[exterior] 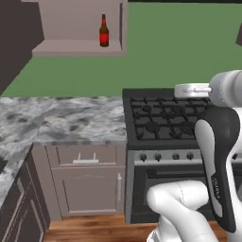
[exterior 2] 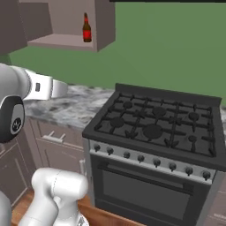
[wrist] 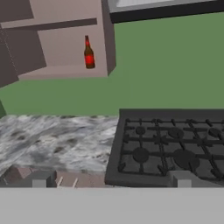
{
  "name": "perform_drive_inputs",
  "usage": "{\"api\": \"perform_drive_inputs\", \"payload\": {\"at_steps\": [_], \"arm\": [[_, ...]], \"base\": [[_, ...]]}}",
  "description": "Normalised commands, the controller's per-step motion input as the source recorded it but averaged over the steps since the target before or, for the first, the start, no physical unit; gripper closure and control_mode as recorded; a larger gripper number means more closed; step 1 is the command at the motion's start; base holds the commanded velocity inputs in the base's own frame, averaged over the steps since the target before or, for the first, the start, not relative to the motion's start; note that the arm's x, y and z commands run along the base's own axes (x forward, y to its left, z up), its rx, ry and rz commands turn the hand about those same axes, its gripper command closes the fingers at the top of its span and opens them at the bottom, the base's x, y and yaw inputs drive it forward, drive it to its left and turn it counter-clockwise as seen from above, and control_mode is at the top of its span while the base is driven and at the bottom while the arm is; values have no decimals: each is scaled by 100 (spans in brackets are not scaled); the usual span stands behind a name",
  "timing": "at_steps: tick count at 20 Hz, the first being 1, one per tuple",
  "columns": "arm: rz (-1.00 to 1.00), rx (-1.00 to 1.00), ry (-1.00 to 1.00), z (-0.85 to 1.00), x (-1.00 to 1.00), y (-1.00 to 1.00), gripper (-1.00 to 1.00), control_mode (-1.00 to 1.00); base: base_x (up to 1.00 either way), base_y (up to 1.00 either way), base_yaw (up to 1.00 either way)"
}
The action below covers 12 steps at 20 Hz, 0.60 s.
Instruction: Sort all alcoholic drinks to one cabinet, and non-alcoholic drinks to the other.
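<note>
Above the stove point(wrist: 175, 148) edge, jaws spread wide — empty, touching nothing — facing the amber-brown bottle point(wrist: 89, 53).

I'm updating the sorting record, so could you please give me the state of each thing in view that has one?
Amber-brown bottle: upright on the cabinet shelf, capped.
Wall cabinet: open.
Lower cabinet door: closed.
Oven door: closed.
Claw: open, empty.
</note>
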Motion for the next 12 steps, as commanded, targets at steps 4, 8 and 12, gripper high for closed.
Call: {"api": "perform_drive_inputs", "payload": {"at_steps": [4, 8, 12], "arm": [[0, 0, 0, 0, 0, 0, -100, 100], [0, 0, 0, 0, 0, 0, -100, 100], [0, 0, 0, 0, 0, 0, -100, 100]], "base": [[-17, -55, 5], [-20, -55, 4], [-16, -56, 5]]}}
